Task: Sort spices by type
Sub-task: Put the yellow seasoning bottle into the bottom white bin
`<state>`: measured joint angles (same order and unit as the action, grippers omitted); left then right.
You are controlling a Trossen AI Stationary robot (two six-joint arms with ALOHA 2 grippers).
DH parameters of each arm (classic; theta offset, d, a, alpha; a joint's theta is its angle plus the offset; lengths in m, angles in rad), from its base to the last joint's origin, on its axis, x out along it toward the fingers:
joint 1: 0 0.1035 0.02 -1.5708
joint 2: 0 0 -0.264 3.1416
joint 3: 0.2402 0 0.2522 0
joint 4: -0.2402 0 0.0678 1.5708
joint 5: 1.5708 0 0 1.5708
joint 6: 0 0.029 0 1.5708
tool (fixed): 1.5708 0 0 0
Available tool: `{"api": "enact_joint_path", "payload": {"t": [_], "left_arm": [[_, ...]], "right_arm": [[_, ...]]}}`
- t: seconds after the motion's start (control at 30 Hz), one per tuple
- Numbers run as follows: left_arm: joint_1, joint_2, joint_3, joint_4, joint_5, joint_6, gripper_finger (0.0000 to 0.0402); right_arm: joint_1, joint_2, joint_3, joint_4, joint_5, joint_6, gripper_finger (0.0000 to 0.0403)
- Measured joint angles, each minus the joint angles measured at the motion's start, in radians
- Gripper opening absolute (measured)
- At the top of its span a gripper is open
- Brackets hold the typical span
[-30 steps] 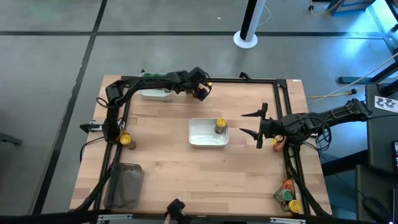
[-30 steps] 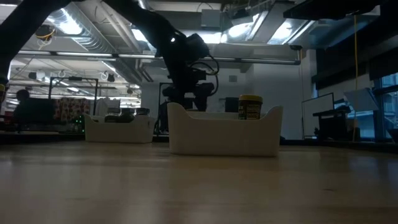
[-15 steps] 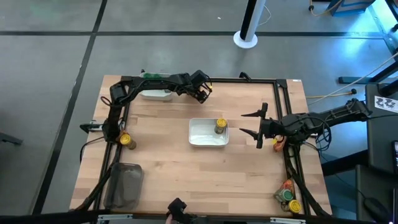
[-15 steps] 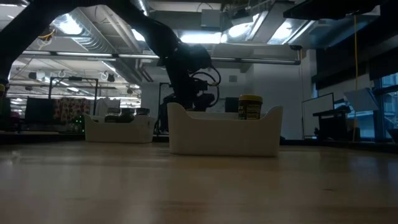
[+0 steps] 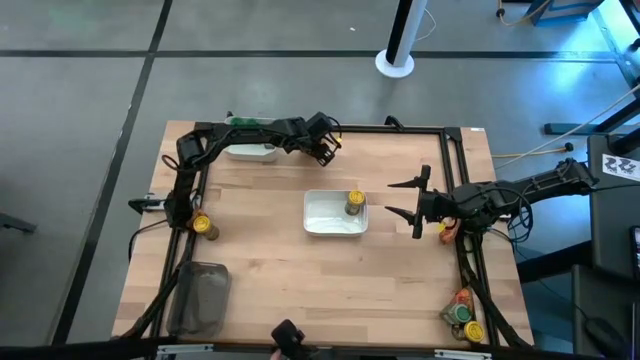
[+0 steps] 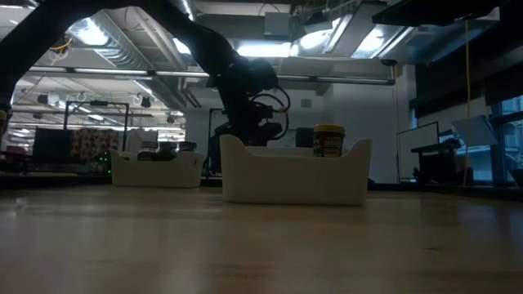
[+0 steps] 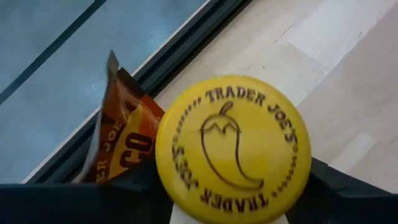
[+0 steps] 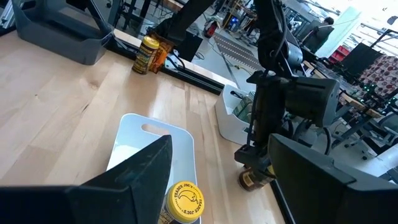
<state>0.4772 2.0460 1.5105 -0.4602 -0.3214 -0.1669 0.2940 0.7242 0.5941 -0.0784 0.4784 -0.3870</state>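
wooden table (image 5: 270, 250), two white trays (image 5: 330, 222), left tool (image 5: 322, 152) gripping yellow-lidded jar (image 7: 233, 147), right tool (image 5: 402, 198) open

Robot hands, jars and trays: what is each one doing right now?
left gripper: closed around the gripped jar, at the table's back edge.
gripped jar: yellow lid on, between the fingers.
packet: crumpled, right beside the gripped jar.
right gripper: open, empty, beside the middle tray.
middle tray: holds one jar.
tray jar: upright, yellow lid on.
back tray: contents unclear.
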Motion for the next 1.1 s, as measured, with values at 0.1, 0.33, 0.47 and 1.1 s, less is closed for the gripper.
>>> {"api": "enact_joint_path", "payload": {"t": [0.1,0.33,0.47,1.1], "left_arm": [[-0.006,0.0,0.0,0.001,-0.001,0.014,0.0197],[-0.025,0.0,0.0,0.0,-0.002,0.017,0.0203],[-0.04,-0.01,0.0,-0.013,0.0,0.021,0.02],[-0.233,-0.234,0.0,-0.066,-0.008,0.025,0.0205]], "right_arm": [[0.0,0.0,0.0,0.0,0.0,0.0,0.0264],[0.0,0.0,0.0,-0.001,0.0,0.0,0.0264],[0.0,0.0,0.0,-0.002,0.0,0.0,0.0264],[0.0,0.0,0.0,-0.003,0.001,0.0,0.0264]]}}
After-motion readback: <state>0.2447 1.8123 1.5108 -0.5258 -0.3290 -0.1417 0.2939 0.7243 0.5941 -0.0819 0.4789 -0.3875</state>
